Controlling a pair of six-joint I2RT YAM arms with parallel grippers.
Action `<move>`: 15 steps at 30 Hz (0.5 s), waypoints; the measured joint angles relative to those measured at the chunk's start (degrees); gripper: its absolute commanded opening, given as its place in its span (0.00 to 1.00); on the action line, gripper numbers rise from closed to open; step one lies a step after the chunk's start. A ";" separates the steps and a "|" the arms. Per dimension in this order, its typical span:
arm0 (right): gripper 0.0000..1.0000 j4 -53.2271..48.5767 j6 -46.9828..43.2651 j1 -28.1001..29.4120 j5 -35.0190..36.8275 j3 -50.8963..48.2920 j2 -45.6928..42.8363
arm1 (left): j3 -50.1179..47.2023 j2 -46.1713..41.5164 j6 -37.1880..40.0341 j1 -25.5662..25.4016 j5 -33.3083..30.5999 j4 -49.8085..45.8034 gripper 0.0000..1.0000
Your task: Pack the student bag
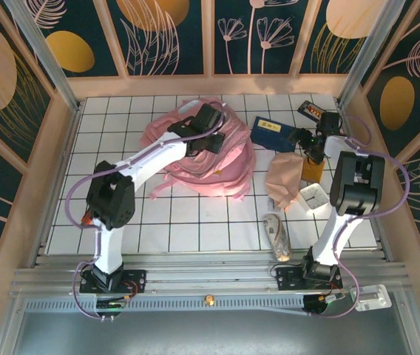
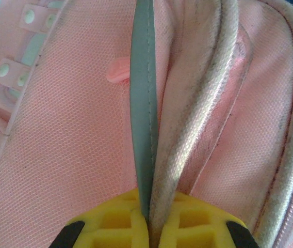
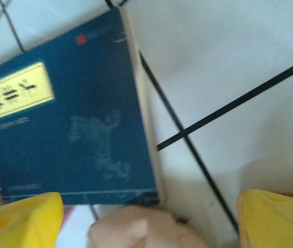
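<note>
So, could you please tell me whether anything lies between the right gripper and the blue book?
Nothing visible covers the blue book. The open right gripper hangs above its near edge, but a beige fabric item lies between the fingers at that edge and could get caught in a grasp.

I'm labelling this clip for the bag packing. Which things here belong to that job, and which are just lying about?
In the job: student bag, pinched by the shut left gripper; blue book, in front of the open right gripper.
Lying about for now: beige cloth, white clock, patterned pouch, small dark item at the back.
</note>
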 measured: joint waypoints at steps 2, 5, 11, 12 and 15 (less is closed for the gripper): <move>0.88 0.55 -1.38 -0.39 -1.25 2.21 2.67 | 3.41 3.50 0.74 0.11 -1.42 -0.81 0.00; 0.88 2.10 -3.15 -0.42 -3.13 6.19 5.14 | 7.78 7.91 1.73 0.26 -3.19 -1.90 0.00; 0.84 3.10 -5.20 -0.37 -5.97 13.57 12.00 | 12.59 11.87 3.52 0.61 -4.26 -3.61 0.00; 0.84 3.04 -5.46 -0.35 -6.45 14.49 12.98 | 13.49 12.31 3.74 0.66 -4.22 -4.15 0.00; 0.82 1.73 -5.86 -0.28 -7.26 17.29 15.06 | 17.88 14.60 4.20 0.74 -4.15 -6.23 0.00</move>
